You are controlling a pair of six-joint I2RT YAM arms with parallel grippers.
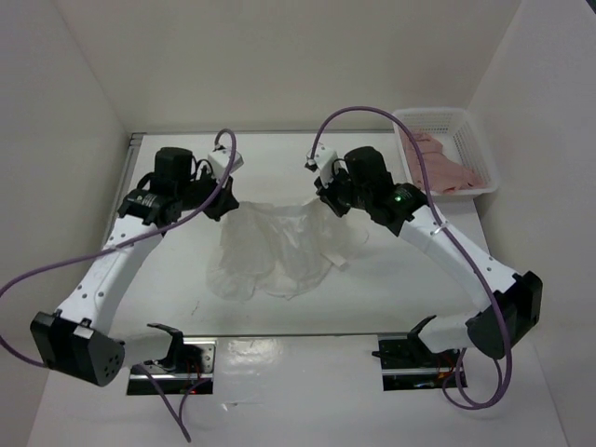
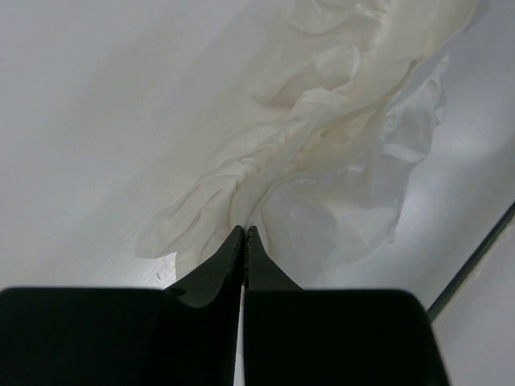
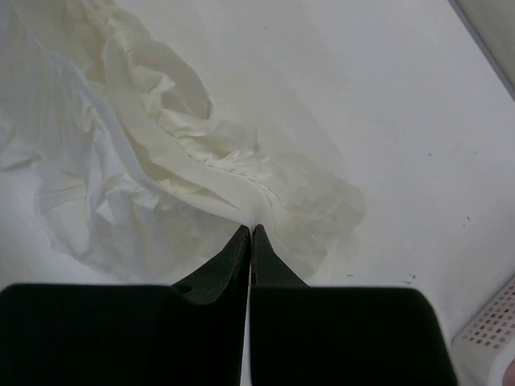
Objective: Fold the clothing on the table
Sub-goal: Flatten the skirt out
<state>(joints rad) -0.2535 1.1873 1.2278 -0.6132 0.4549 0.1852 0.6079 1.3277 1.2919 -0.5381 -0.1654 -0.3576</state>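
**Item 1, clothing** (image 1: 277, 250): white, thin and crinkled. It hangs between my two arms, loosely spread and rumpled, with its wavy hem toward my bases. No straight fold edge shows anywhere on it.

**Item 2, left tool** (image 1: 220, 203): jaws pressed together at the far left corner of the clothing. My wrist view shows fabric gathered right into the tips, so I judge that corner pinched.

**Item 3, right tool** (image 1: 328, 197): jaws pressed together likewise, at the far right corner. A thicker seamed band of the clothing runs straight into the tips, so I judge this corner pinched too.

**Item 4, basket** (image 1: 442, 114) with a pink garment (image 1: 449, 166): far right corner of the surface, well apart from the clothing.

**Status:** early.
- **Done, as I read it:** both far corners are gripped.
- **Left:**
  - carry that far edge over toward the near hem
  - lay it down flat
  - let go
  - make any further fold needed to bring the piece compact

No fold is made yet.
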